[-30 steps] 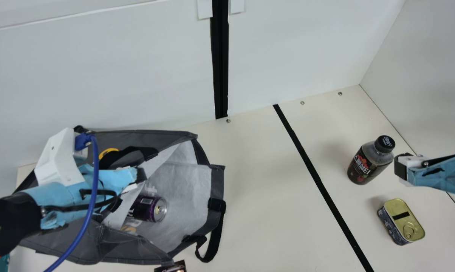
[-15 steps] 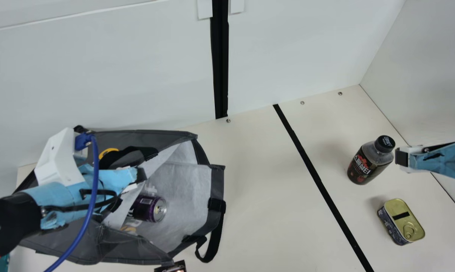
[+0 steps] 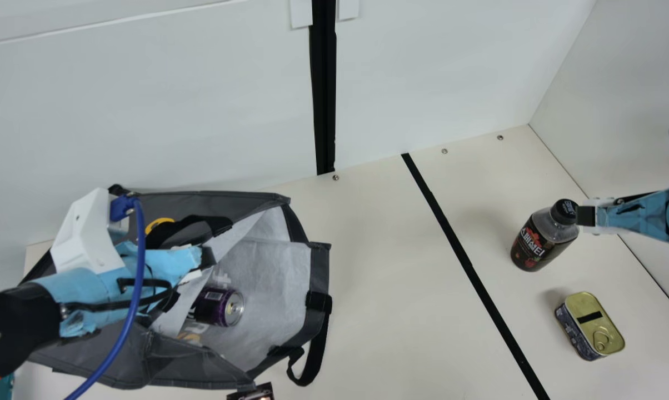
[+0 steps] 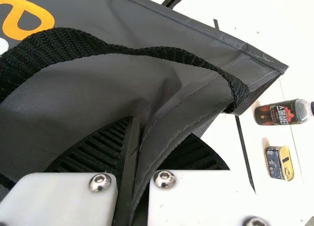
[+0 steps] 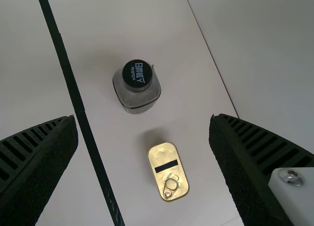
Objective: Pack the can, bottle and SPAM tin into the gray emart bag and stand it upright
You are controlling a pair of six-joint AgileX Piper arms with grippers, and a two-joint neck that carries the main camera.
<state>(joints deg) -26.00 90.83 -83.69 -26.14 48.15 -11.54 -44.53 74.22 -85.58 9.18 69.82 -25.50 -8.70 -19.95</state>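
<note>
The left gripper [image 3: 208,258] pinches the gray bag [image 3: 273,283] between closed fingers, the can [image 3: 218,306] inside; the right gripper [image 3: 585,215], fingers wide apart and empty, hangs near the bottle [image 3: 541,242].

A flat cream table [image 3: 390,278] is being crossed by a black strip [image 3: 472,272]; an open gray fabric bag [image 3: 179,366] is being supported on one side, a black-capped dark bottle [image 3: 539,244] and gold-lidded rectangular tin [image 3: 593,328] on the other.
</note>
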